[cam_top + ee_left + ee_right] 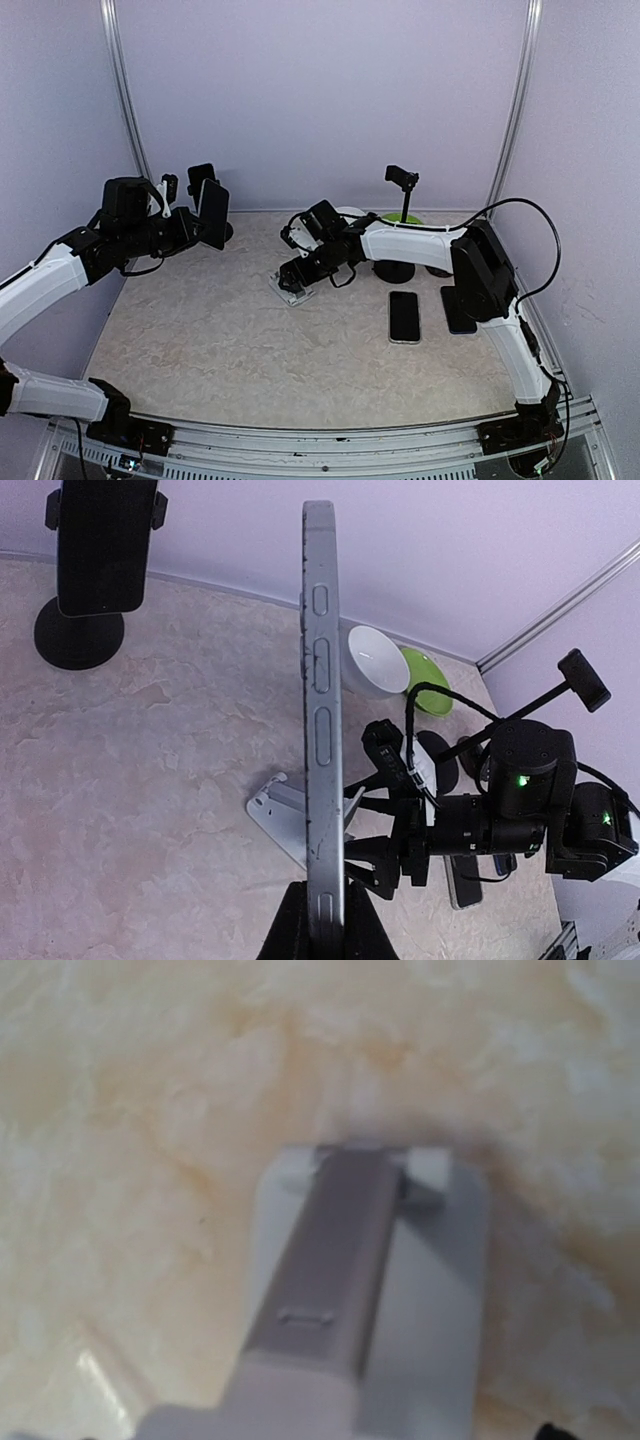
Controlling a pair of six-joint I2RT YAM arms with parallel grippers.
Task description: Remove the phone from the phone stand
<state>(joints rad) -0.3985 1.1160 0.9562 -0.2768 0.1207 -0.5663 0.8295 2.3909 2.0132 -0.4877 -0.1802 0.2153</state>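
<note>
At the far left a black stand [78, 630] carries a clamped phone [105, 540]. Just right of it the left tool [318, 925] is clenched on the lower end of the phone [322, 730], which hangs in the air well above the table [200, 340], touching no stand. So the removal looks done, and what is likely left is to lay the phone down. Its long axis runs nearly upright, crosswise to the tool, free end up. It is edge-on to the wrist view, side buttons showing. At centre a white stand [288, 288] lies flat with the right tool [303, 270] right over it. That tool is open, not pinching. Farther right, two flat phones [404, 316] lie side by side.
</note>
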